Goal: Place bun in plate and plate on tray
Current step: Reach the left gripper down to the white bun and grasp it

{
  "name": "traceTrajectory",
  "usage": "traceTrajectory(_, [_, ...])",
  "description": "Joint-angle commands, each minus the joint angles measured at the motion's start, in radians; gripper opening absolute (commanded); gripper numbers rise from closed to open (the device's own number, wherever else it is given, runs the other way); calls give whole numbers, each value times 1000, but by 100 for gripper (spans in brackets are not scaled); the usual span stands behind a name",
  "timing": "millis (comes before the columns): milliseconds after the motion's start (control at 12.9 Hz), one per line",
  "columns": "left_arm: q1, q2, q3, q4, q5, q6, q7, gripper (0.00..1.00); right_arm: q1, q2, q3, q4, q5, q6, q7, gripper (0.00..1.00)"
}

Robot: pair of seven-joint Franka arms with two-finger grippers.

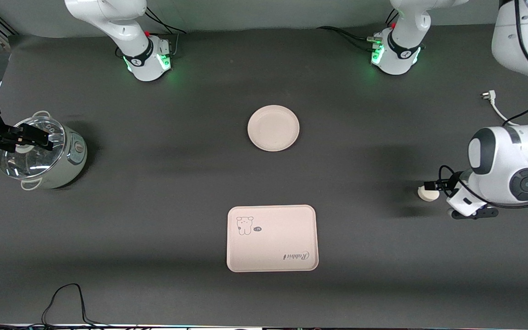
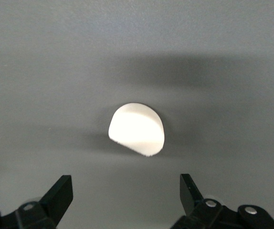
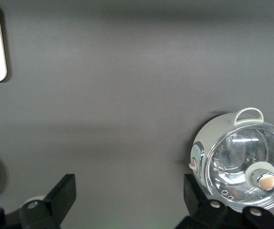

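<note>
The bun (image 1: 428,194), a small off-white half-round lump, lies on the dark table at the left arm's end. It also shows in the left wrist view (image 2: 137,130). My left gripper (image 1: 435,185) is still well above it, open and empty (image 2: 126,192), and the bun lies below the fingertips, not between them. The round cream plate (image 1: 273,128) sits bare in the table's middle. The rectangular tray (image 1: 272,238) with the "Rabbit" script lies nearer to the front camera than the plate. My right gripper (image 1: 38,137) hangs open and empty (image 3: 130,195) over a pot at the right arm's end.
A pale green electric pot with a glass lid (image 1: 44,153) stands at the right arm's end, and it also shows in the right wrist view (image 3: 242,164). A white plug on a cord (image 1: 487,96) lies near the left arm. Black cables (image 1: 64,300) run along the table's front edge.
</note>
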State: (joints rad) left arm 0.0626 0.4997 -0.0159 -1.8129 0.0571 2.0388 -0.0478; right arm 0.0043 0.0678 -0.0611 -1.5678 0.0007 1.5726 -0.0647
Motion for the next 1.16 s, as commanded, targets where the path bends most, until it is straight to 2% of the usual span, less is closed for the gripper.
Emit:
traceTrajectory(0, [0, 51, -1, 15, -5, 53, -18, 100, -7, 0, 4, 6, -14, 0, -23, 100])
traceTrajectory(233, [0, 100, -1, 14, -5, 136, -35, 99, -7, 0, 4, 6, -14, 0, -23, 100])
traceTrajectory(543, [8, 118, -1, 14, -11, 144, -37, 97, -7, -2, 4, 6, -14, 0, -23, 100])
traceTrajectory(699, [8, 126, -1, 12, -11, 144, -47, 84, -7, -2, 4, 6, -14, 0, -23, 100])
traceTrajectory(932, [8, 123, -1, 10, -11, 133, -49, 42, -7, 0, 4, 5, -14, 0, -23, 100])
traceTrajectory(1009, [8, 119, -2, 10, -11, 126, -49, 38, -7, 1, 4, 5, -14, 0, -23, 100])
traceTrajectory(1087, [8, 105, -1, 10, -11, 107, -49, 37, -7, 1, 4, 5, -14, 0, -24, 100])
